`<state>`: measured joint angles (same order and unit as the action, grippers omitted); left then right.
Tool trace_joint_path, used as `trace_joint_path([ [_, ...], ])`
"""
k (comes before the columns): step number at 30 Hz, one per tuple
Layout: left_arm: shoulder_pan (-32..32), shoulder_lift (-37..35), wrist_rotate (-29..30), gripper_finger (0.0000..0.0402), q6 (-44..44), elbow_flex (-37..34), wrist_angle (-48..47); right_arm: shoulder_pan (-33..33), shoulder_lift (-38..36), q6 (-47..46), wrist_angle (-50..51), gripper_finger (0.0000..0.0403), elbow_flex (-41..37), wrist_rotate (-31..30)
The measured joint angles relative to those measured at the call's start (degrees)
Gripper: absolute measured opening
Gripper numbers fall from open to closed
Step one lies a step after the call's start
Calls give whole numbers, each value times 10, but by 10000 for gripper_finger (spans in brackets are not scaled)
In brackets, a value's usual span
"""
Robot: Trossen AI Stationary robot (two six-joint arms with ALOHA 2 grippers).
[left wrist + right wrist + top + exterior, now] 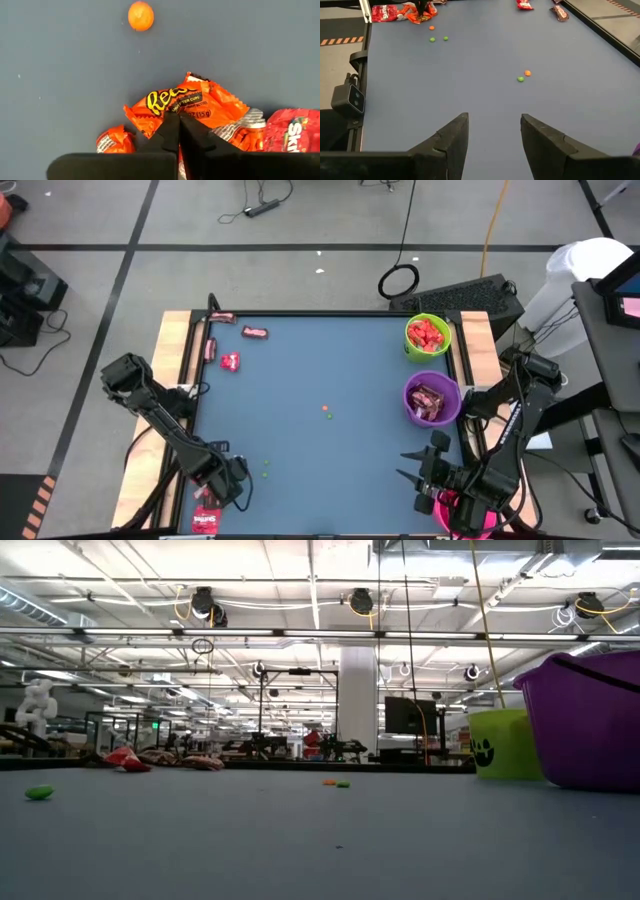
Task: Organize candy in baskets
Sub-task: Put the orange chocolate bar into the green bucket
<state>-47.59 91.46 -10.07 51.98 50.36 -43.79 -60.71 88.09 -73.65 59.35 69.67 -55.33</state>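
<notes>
My left gripper [178,119] is down at the table's near-left corner [218,480], shut over a small pile of candy: an orange Reese's pack [187,102], crumpled orange sweets [112,141] and a red Skittles pack [295,130]. More red and maroon candy [229,361] lies flat near the far-left corner. The green basket [428,335] holds red candy and the purple basket [432,400] holds maroon candy; both stand along the right edge. The pink basket [455,515] is mostly hidden under my right arm. My right gripper [494,132] is open above bare table near the near-right corner. My left gripper pinches the orange Reese's pack at the middle of its long edge [176,111] between its two fingertips. The fingers come from above, pointing down. The pack lies flat on the table and on the neighbouring sweets; its far end shows free beyond the fingers.
Small loose round dots lie on the blue mat: orange and green at mid-table [326,411], green ones [265,468] near the left gripper, an orange one [140,15] just beyond the pile. Black rails [175,350] border the mat. The mat's middle is open.
</notes>
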Motion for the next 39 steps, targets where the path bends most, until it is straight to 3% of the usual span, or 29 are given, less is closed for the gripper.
trace_joint_path([
  [5, 12, -8, 23, 3, -31, 12, 44, 0, 0, -1, -2, 169, 0, 0],
  [9, 24, -24, 99, 3, -79, 31, 96, 4, 0, 29, -33, 169, -1, -3],
  [13, 35, -32, 202, 2, -157, 53, 163, 12, 0, 120, -125, 176, -22, -3],
  [18, 43, -31, 300, 2, -293, 53, 309, 32, 0, 213, -268, 223, -67, 2],
  [26, 75, -8, 331, 2, -416, 53, 471, 66, 0, 320, -419, 292, -112, 16],
  [39, 107, 68, 330, 5, -565, 53, 683, 78, 0, 420, -566, 286, -162, 26],
])
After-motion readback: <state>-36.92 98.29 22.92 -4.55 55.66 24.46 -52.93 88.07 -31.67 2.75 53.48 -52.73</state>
